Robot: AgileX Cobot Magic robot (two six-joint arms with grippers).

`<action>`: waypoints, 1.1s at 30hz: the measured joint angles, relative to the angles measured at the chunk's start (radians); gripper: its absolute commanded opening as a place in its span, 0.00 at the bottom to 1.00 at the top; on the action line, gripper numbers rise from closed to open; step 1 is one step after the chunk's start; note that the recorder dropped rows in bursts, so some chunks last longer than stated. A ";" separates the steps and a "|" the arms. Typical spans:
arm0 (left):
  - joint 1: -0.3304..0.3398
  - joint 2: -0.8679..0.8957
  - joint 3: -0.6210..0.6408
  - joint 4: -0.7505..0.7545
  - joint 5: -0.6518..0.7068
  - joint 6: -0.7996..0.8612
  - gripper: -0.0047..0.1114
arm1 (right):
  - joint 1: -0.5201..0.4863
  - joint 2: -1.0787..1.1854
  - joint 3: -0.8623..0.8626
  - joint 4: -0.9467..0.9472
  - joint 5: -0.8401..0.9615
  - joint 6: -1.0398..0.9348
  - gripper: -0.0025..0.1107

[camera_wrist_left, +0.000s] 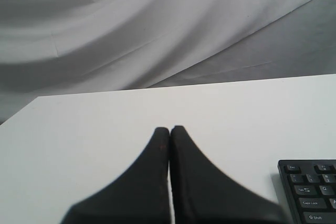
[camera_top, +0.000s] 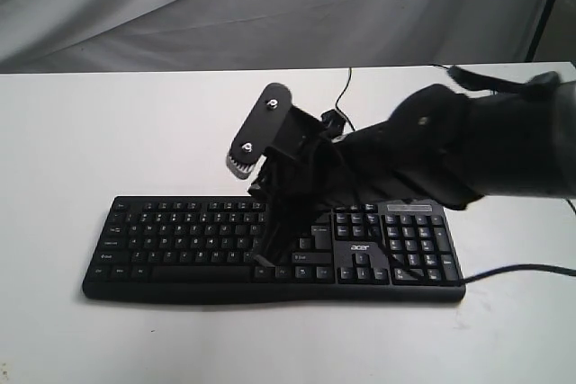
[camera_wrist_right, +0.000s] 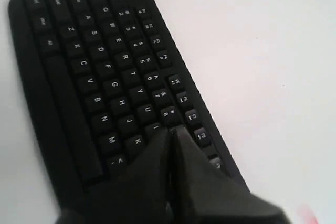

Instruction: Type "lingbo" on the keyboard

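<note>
The black keyboard [camera_top: 180, 240] lies across the near part of the white table, its acer logo towards the right. My right arm reaches in from the right over the keyboard's middle. My right gripper [camera_wrist_right: 172, 131] is shut with nothing in it. Its joined tips sit low over the upper letter rows, just beyond the K key and beside the I key; the same gripper [camera_top: 266, 222] shows dark against the keys. Whether the tips press a key I cannot tell. My left gripper [camera_wrist_left: 169, 128] is shut and empty above bare table, with the keyboard's corner [camera_wrist_left: 310, 192] off to one side.
A thin black cable [camera_top: 342, 87] runs from the keyboard's back towards the table's far edge. Another cable [camera_top: 526, 269] trails off to the right. White cloth [camera_top: 270, 6] hangs behind the table. Bare white table lies below the keyboard.
</note>
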 measured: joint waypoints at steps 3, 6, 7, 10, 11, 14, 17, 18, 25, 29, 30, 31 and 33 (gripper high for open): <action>0.000 0.000 0.000 0.000 0.000 0.000 0.05 | 0.000 -0.130 0.090 0.039 -0.002 0.007 0.02; 0.000 0.000 0.000 0.000 0.000 0.000 0.05 | 0.002 -0.285 0.191 0.070 -0.005 0.011 0.02; 0.000 0.000 0.000 0.000 0.000 0.000 0.05 | 0.002 -0.357 0.224 0.082 -0.005 0.013 0.02; 0.000 0.000 0.000 0.000 0.000 0.000 0.05 | 0.002 -0.531 0.313 0.102 -0.005 0.026 0.02; 0.000 0.000 0.000 0.000 0.000 0.000 0.05 | 0.002 -0.591 0.344 0.108 -0.005 0.029 0.02; 0.000 0.000 0.000 0.000 0.000 0.000 0.05 | 0.002 -0.750 0.428 0.114 -0.004 0.030 0.02; 0.000 0.000 0.000 0.000 0.000 0.000 0.05 | 0.002 -0.869 0.502 0.114 -0.004 0.030 0.02; 0.000 0.000 0.000 0.000 0.000 0.000 0.05 | 0.002 -0.900 0.516 0.114 -0.003 0.030 0.02; 0.000 0.000 0.000 0.000 0.000 0.000 0.05 | 0.002 -1.005 0.553 0.128 0.010 0.099 0.02; 0.000 0.000 0.000 0.000 0.000 0.000 0.05 | 0.002 -1.009 0.553 0.132 0.011 0.130 0.02; 0.000 0.000 0.000 0.000 0.000 0.000 0.05 | 0.002 -1.009 0.553 0.132 0.011 0.132 0.02; 0.000 0.000 0.000 0.000 0.000 0.000 0.05 | 0.002 -1.009 0.553 0.132 0.011 0.134 0.02; 0.000 0.000 0.000 0.000 0.000 0.000 0.05 | 0.002 -1.009 0.553 0.132 0.011 0.134 0.02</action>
